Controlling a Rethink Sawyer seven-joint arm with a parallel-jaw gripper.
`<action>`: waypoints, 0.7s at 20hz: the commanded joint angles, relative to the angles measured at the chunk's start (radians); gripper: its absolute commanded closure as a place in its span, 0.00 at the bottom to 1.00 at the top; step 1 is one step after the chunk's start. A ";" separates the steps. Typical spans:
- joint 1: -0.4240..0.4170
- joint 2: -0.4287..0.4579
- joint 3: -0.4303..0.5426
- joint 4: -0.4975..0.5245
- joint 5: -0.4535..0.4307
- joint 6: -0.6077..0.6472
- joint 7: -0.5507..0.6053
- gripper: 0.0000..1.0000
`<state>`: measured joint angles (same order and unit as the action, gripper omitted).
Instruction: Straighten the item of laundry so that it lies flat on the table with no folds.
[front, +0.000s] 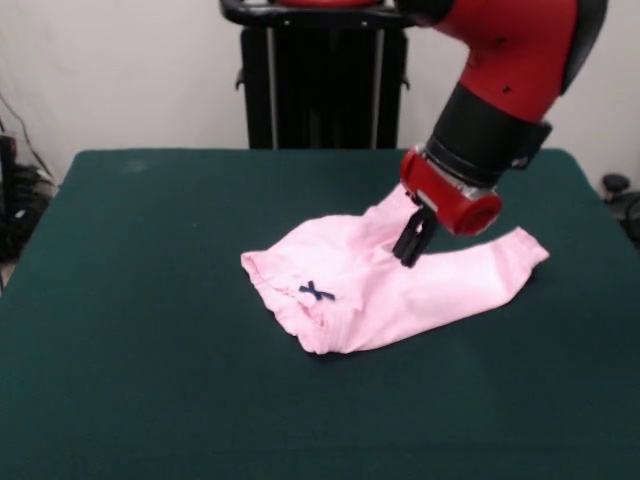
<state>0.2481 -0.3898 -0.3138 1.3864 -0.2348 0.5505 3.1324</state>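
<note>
Nearest lies bare green bench (150, 400). On its middle, a little right of centre, rest the pink baby pants (370, 285), the gathered waistband with its dark blue bow (316, 292) at the near left, one leg reaching right to a cuff, the other running far under the arm. The black pincer (412, 240) touches the cloth at the crotch; whether it grips cannot be told. Beyond it rises the red and black arm (500, 90).

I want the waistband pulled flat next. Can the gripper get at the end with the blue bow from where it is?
Probably yes: the gripper sits low over the pink pants, and nothing stands between it and the bow.
</note>
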 joint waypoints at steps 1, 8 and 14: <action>-0.029 -0.148 0.044 0.126 0.073 0.137 0.006 1.00; -0.052 -0.112 0.060 0.127 0.052 0.087 0.015 1.00; -0.033 -0.012 0.021 0.080 0.016 0.025 0.074 1.00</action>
<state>0.2006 -0.5353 -0.3190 1.4198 -0.2137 0.5814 3.1324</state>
